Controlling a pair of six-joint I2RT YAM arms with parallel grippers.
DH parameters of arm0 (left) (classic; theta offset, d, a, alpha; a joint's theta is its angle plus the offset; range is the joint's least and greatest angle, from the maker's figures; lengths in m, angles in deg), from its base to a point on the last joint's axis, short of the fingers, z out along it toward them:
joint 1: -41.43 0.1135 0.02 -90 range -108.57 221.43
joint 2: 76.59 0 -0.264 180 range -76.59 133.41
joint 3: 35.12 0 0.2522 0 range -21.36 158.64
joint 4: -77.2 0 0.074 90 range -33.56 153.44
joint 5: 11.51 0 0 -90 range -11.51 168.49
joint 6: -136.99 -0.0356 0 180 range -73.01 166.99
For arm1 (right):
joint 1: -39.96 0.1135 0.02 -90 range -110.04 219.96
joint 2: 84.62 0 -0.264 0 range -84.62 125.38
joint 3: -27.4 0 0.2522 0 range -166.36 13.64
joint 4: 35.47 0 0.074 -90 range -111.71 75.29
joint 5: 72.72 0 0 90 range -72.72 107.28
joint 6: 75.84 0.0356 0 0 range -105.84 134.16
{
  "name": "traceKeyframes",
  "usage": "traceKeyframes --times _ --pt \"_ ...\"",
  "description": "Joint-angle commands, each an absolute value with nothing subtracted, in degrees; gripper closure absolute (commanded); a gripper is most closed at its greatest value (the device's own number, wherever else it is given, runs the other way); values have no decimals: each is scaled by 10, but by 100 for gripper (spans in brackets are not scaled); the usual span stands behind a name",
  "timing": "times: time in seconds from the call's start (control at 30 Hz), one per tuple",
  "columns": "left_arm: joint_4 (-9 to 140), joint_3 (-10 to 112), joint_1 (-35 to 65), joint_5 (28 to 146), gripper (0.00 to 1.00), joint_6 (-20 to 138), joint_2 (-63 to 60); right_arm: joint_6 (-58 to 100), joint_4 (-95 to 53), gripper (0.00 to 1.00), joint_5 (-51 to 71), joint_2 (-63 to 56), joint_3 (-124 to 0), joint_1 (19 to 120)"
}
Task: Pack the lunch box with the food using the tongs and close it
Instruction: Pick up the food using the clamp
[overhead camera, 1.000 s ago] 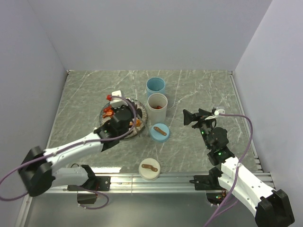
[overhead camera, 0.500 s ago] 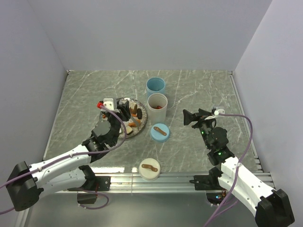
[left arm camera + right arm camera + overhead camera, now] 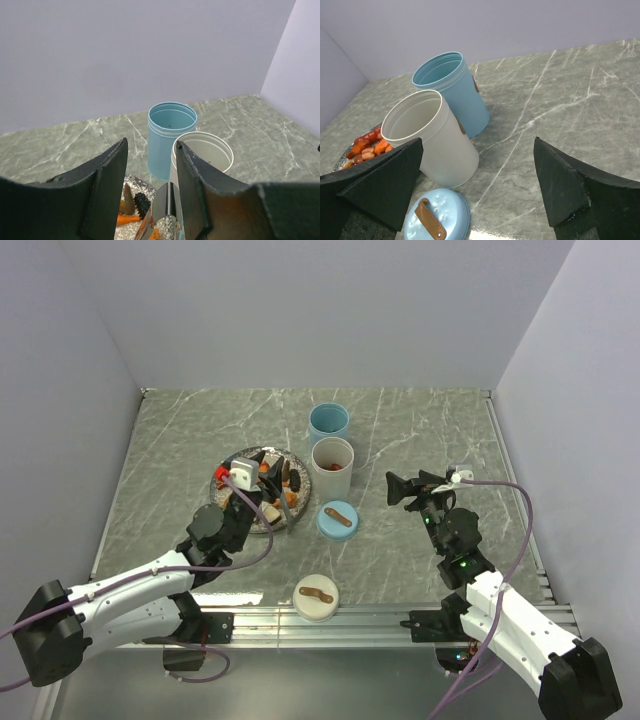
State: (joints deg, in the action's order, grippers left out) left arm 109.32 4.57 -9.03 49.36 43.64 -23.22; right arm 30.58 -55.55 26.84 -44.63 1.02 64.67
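Note:
The food (image 3: 270,472) is piled as small orange, black, brown and red pieces on a speckled plate (image 3: 250,452). My left gripper (image 3: 258,502) hovers over the plate's near side, part open around the tongs (image 3: 284,502). In the left wrist view the shiny tongs (image 3: 167,205) stand between the black fingers (image 3: 112,175) above the food (image 3: 129,218). The lunch box is a blue cup (image 3: 329,423) and a white cup (image 3: 332,465), both without lids. My right gripper (image 3: 398,490) hangs wide open to the right of the cups, holding nothing.
A blue lid (image 3: 337,519) with a brown strip handle lies in front of the white cup. A white lid (image 3: 315,597) lies near the table's front edge. Walls close in the table on the left, back and right.
The left arm has risen a little over the plate. Its jaws have widened a little around the tongs. The right arm has not moved.

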Motion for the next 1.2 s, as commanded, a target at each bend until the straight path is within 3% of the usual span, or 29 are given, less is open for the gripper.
traceKeyframes --times 0.0,0.6,1.17 --pt "1135 41 -93 511 51 415 -231 299 -578 2 267 -445 6 643" --pt "1124 13 -93 497 46 442 -227 299 -576 2 268 -452 7 642" --pt "1072 14 -93 468 47 466 -172 300 -575 2 269 -453 9 643"
